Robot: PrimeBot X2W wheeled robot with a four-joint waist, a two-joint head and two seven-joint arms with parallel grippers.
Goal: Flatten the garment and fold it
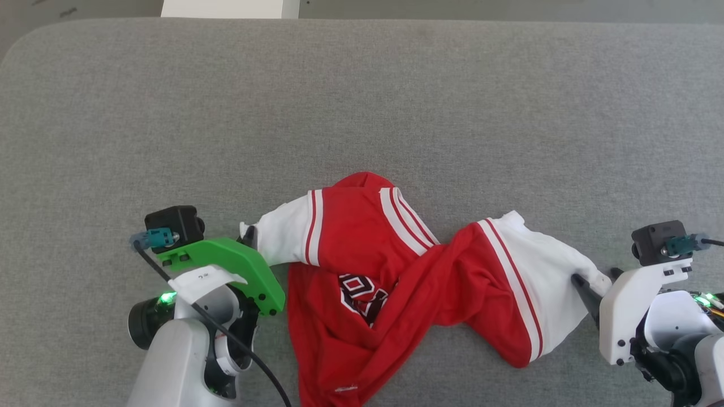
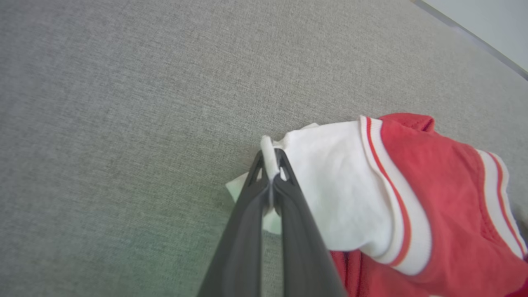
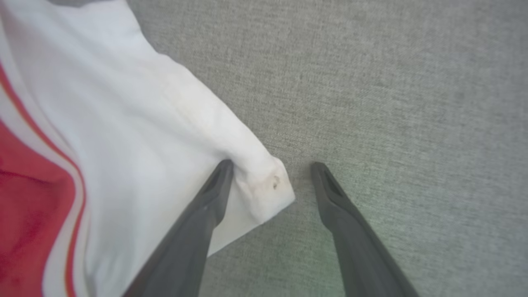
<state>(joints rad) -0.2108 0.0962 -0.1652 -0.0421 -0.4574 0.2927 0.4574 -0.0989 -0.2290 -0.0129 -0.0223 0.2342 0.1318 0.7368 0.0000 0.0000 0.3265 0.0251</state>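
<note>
The garment lies twisted on the table. It is soft and floppy, so I grab the sleeve ends. My left tool pinches one; my right tool is open around the other

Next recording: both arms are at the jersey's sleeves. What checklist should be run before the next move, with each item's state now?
1. Left gripper jaws shut on left-side sleeve hem: ok.
2. Right gripper jaws shut on right-side sleeve: not ok, open, sleeve corner between them.
3. Garment flat: not ok, twisted across the middle.
4. Lettering fully exposed: not ok, partly hidden in a fold.
5. Bottom hem straight: cannot tell, it runs past the head view's bottom edge.
</note>
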